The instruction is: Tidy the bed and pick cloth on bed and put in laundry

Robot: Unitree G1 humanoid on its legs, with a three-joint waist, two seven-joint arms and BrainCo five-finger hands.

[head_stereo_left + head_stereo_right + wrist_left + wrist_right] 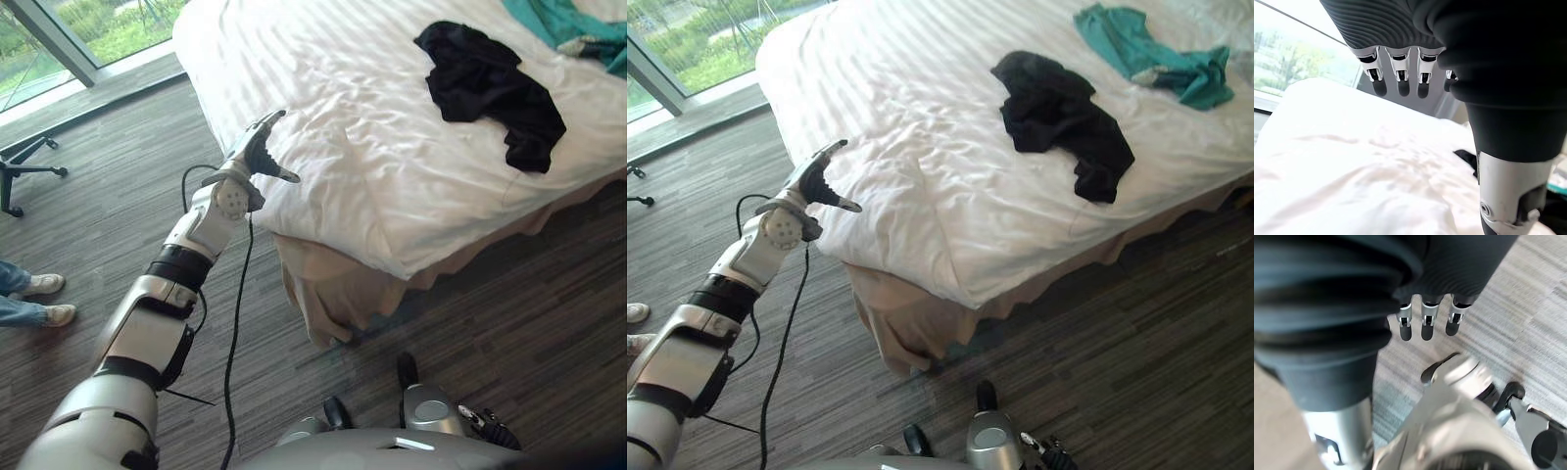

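Observation:
A black cloth [490, 93] lies crumpled on the white duvet [372, 166] toward the bed's right side. Behind it, near the far right edge, is a teal cloth [1151, 49]. My left hand [257, 147] is raised at the duvet's near left corner, open, with the thumb spread toward the bed and nothing in it. In the left wrist view its fingers [1400, 83] hang just above the rumpled duvet [1352, 186]. My right hand [1422, 325] hangs low over the carpet, fingers relaxed and empty.
A beige bed skirt [323, 294] drops from the bed's near corner to the dark carpet. A window [88, 29] runs along the far left. A chair base [20, 171] and a person's shoes [44, 299] are on the floor at the left.

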